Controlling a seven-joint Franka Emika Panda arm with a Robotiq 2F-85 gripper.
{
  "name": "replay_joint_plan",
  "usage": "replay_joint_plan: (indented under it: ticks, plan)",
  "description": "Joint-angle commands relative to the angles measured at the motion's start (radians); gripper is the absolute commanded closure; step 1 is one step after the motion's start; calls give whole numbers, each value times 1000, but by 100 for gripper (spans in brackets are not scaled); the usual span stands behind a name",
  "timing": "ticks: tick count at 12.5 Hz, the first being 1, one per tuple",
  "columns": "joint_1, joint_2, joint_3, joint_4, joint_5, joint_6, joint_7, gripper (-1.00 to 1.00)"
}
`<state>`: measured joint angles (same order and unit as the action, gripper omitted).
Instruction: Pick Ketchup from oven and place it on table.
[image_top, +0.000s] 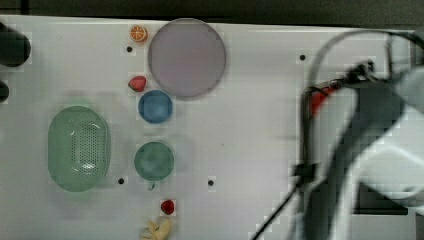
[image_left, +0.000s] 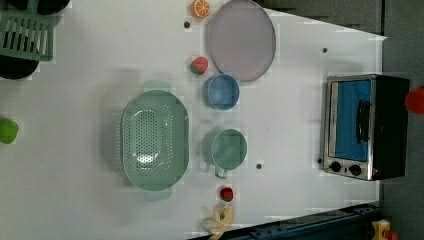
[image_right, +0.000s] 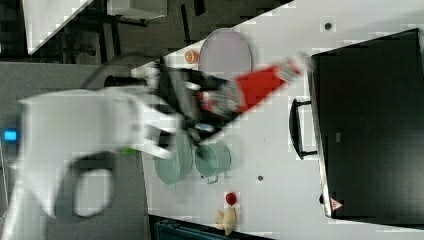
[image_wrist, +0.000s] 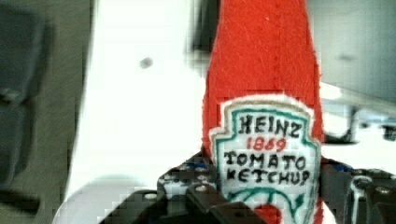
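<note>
My claw is clamped on the ketchup at its labelled lower half — the red neck and white cap stick out ahead of me, toward the oven. In the right view the bottle hangs tilted in the air above the table, clear of the oven's black top and its handle, with the cap just short of the oven's corner.

The table is a white slab with a few small dark holes. In the left view the oven sits at the left view's right edge, its blue door shut. A lilac plate lies near the far edge, an orange slice beside it. A strawberry sits next to a blue bowl; a green cup is below that, and a green colander fills the middle. A second strawberry and a banana lie near the near edge.

Past the table's edges the room is dark grey floor, with a green rack at one corner.
</note>
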<state>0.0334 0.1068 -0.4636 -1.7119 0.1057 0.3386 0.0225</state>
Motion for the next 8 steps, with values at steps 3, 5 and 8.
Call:
replay_joint_plan:
  ticks: [3, 5, 8]
  plan:
    - [125, 39, 264, -109, -9, 17, 22, -23]
    - [131, 39, 291, -203, -10, 75, 22, -23]
    - [130, 39, 285, -353, -31, 232, 22, -23]
